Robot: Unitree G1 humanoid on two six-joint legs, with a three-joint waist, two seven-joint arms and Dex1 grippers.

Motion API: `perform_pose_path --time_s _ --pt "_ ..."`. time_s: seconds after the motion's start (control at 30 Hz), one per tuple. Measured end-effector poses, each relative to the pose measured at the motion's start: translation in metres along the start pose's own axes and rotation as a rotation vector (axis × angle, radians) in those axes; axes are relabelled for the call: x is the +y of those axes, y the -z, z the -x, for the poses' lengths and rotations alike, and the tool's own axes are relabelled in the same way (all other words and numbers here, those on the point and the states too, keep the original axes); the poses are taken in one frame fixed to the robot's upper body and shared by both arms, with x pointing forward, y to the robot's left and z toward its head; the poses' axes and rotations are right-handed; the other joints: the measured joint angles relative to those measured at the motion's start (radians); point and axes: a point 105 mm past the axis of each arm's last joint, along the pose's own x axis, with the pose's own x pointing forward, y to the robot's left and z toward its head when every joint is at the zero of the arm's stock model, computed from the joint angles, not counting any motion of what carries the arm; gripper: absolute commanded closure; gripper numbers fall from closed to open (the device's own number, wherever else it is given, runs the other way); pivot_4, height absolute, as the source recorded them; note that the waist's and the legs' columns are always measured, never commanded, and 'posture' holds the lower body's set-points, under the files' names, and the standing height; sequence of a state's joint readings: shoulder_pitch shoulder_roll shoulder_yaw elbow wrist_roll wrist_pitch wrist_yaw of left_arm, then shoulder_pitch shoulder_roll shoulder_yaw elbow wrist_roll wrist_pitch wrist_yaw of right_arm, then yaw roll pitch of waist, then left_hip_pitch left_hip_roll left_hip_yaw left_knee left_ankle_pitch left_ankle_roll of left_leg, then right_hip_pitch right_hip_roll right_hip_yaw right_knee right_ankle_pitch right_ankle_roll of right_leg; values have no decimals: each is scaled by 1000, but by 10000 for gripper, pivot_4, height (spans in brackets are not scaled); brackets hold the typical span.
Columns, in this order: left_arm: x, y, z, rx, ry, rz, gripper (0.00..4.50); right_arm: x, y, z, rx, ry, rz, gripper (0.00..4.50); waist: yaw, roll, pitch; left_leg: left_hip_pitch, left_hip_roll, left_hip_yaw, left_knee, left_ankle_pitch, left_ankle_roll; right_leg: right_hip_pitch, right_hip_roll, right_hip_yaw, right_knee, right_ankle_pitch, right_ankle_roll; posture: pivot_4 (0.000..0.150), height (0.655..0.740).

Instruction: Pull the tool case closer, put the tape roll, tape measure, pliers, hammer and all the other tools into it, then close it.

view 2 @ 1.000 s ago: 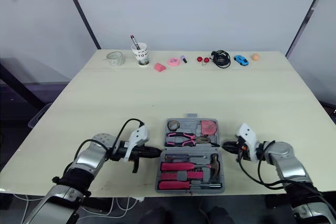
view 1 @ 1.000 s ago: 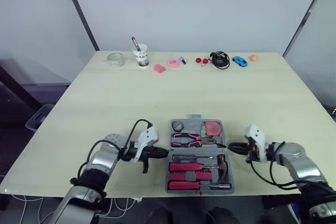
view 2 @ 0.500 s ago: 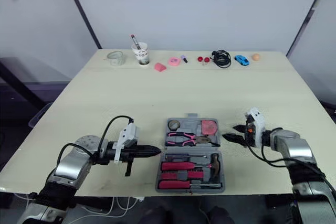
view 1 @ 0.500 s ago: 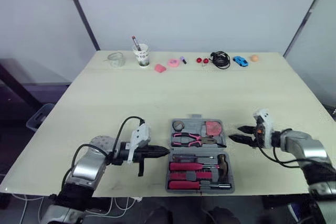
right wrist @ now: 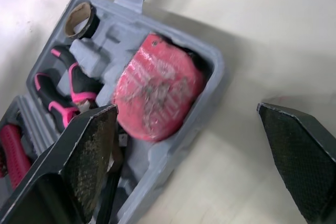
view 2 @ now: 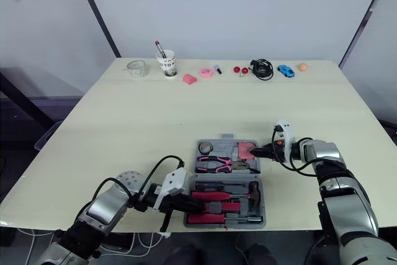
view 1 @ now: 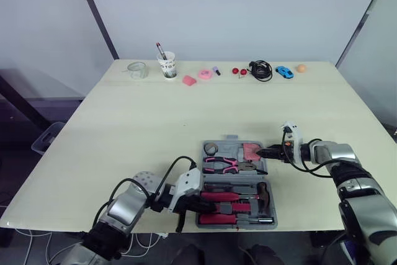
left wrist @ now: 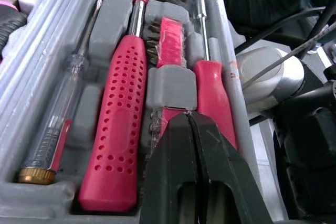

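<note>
Now the tool case (view 1: 231,138) lies open at the near edge of the table (view 1: 155,122), lid and base both flat, with tools seated in both halves. The left hand (view 1: 200,202) is at the case's left side over the nearer half. Its two fingers are pressed together with nothing between them. In the left wrist view their tip sits just above the red screwdriver handles (left wrist: 118,124), and a clear-bodied tester screwdriver (left wrist: 52,124) lies in the slot beside them.

The right hand (view 1: 265,152) reaches in from the right at the farther half, and its fingers (right wrist: 94,156) are spread wide. In the right wrist view one finger is over the case's inside and the other over bare table, with the case's right wall between them. Whether either finger touches the case cannot be told. The pink tape measure (right wrist: 157,95) sits in its pocket just beside this hand. The pliers (view 1: 220,164) and the small tape roll (view 1: 211,148) lie farther left, and the hammer (view 1: 262,193) is in the nearer half.

Along the far edge of the table stand a paper cup (view 1: 166,66), a black cable (view 1: 259,69) and a blue toy car (view 1: 283,72), well apart from both hands.
</note>
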State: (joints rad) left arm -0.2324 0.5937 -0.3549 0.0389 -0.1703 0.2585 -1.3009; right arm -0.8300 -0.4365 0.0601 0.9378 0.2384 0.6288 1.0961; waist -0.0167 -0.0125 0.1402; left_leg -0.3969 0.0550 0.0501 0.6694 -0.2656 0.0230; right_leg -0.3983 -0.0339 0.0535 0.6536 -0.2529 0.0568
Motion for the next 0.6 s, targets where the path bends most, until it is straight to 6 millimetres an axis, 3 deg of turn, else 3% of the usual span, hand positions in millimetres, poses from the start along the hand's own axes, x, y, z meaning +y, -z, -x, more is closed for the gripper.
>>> perform_pose_path --time_s 0.33,0.6 --pt "5 0 -4 4 5 -80 45000 18 3 -20 -26 -132 -178 167 -3 1 -1 2 0 1 0 0 0 0 0 1 2 0 0 1500 7400" --pt "5 0 -6 -12 5 -71 45000 30 1 -23 -78 -252 -258 167 -3 2 -1 2 0 1 0 0 0 0 0 1 2 0 0 1500 7400"
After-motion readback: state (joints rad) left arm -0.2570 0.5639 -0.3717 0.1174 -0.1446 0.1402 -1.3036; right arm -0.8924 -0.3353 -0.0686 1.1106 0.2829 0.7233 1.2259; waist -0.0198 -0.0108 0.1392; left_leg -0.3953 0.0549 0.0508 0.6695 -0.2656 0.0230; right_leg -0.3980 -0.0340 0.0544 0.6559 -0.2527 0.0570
